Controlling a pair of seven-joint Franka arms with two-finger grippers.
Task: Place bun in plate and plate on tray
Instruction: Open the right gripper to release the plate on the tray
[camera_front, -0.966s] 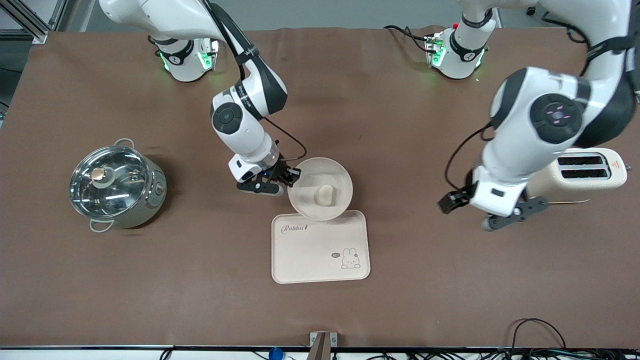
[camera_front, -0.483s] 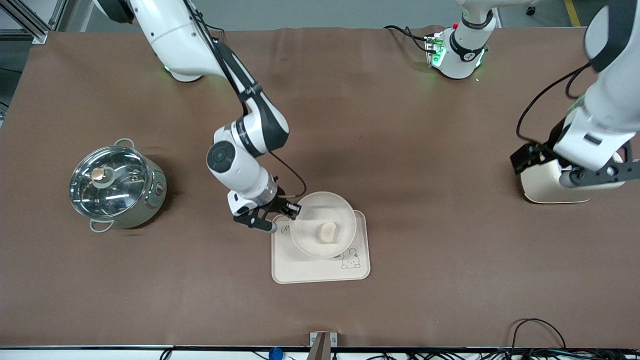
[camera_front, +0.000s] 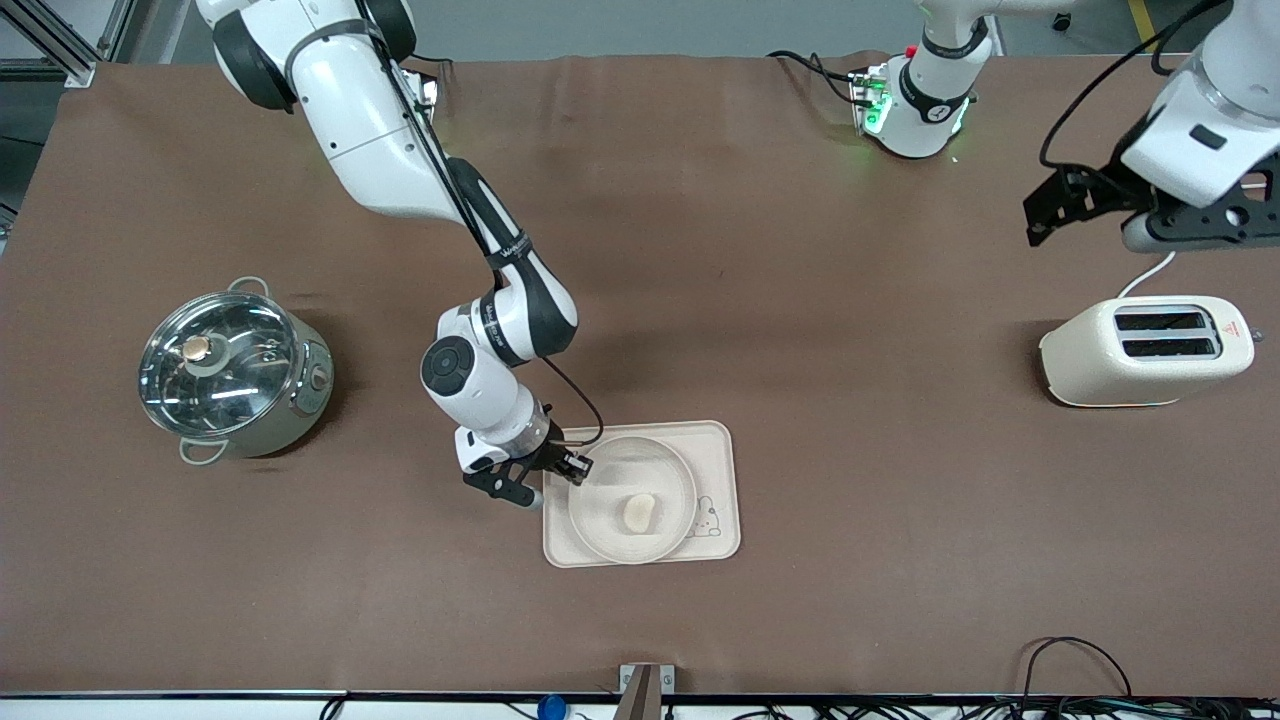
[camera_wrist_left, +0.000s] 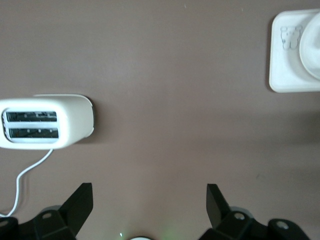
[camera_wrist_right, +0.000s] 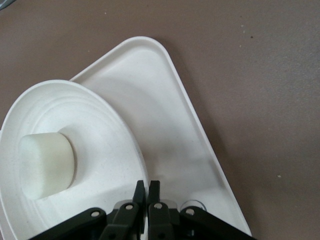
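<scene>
The cream-white bun (camera_front: 639, 512) lies in the round plate (camera_front: 600, 520), which is over the cream rectangular tray (camera_front: 715, 450); I cannot tell if it rests on it. My right gripper (camera_front: 573, 474) is shut on the plate's rim at the side toward the right arm's end. The right wrist view shows the bun (camera_wrist_right: 46, 165), the plate (camera_wrist_right: 100, 150), the tray (camera_wrist_right: 165, 130) and my right gripper (camera_wrist_right: 147, 189) pinching the rim. My left gripper (camera_front: 1085, 205) is open and empty, high over the table above the toaster; in the left wrist view its fingertips (camera_wrist_left: 82, 197) stand wide apart.
A cream toaster (camera_front: 1145, 350) with its white cord stands at the left arm's end, also in the left wrist view (camera_wrist_left: 45, 122). A steel pot with a glass lid (camera_front: 232, 372) stands at the right arm's end. The tray's rabbit corner shows in the left wrist view (camera_wrist_left: 287, 55).
My right gripper carried the plate with the bun toward the front camera, from beside the tray to over it. My left arm rose and pulled away from the toaster toward its base.
</scene>
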